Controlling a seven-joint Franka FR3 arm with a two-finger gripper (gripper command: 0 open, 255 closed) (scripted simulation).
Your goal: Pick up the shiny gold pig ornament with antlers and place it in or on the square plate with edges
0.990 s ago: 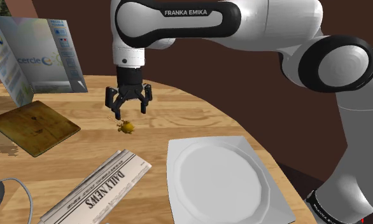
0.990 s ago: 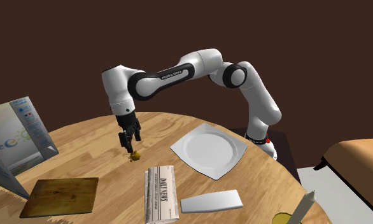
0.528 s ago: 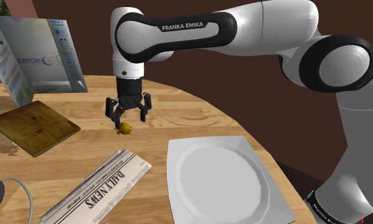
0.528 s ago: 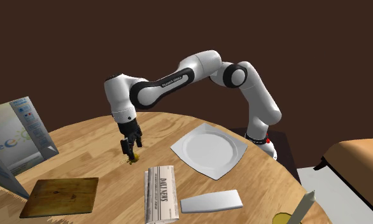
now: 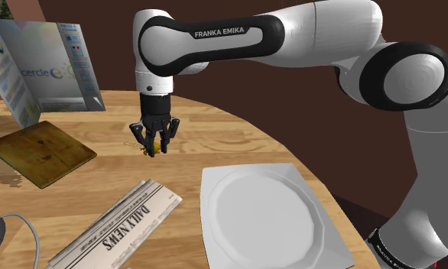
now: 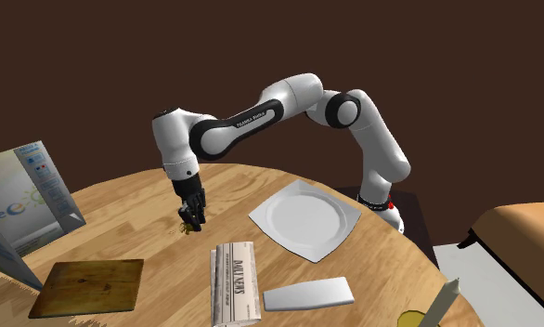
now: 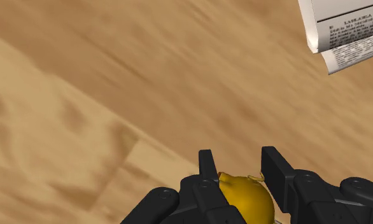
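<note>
Seemingly, end effector (image 7: 240, 163) clasps gold pig ornament (image 7: 244, 198).

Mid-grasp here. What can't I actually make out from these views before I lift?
- Wrist view: the gold pig ornament has its lower body cut off by the bottom edge and the gripper body.
- Shoulder view: the fingers cover the pig except for a gold sliver.
- Second exterior view: the pig's contact with the table is too small and sits behind the fingers.
- Shoulder view: the square plate has its near side cut off by the bottom edge.
</note>
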